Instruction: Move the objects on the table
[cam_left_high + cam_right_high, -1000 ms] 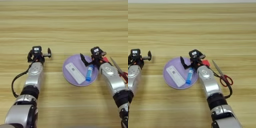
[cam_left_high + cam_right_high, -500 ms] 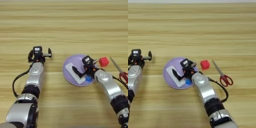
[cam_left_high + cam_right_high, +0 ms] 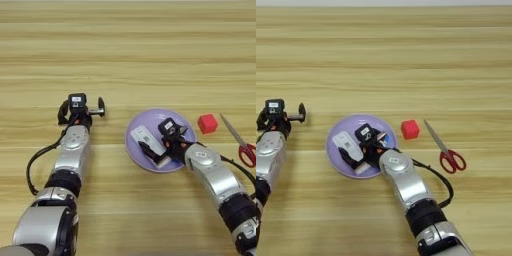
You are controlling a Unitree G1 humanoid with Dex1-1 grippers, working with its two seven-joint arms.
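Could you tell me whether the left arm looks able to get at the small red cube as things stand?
Probably not easily: the small red cube lies beyond the round lilac plate, where the right gripper works at the flat white bar, across the left gripper's path.

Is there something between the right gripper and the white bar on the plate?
Nothing visible. The right gripper is already over the lilac plate, with its black fingers at the white bar. The red cube lies apart, right of the plate.

I'm seeing the light-wood plank table (image 3: 150, 45) looking matt and grainy. The round lilac plate (image 3: 134, 145) is showing a smooth plastic-like sheen. Red-handled scissors (image 3: 445, 149) are carrying dull metal blades. Both arms' silver shells are gleaming glossy.
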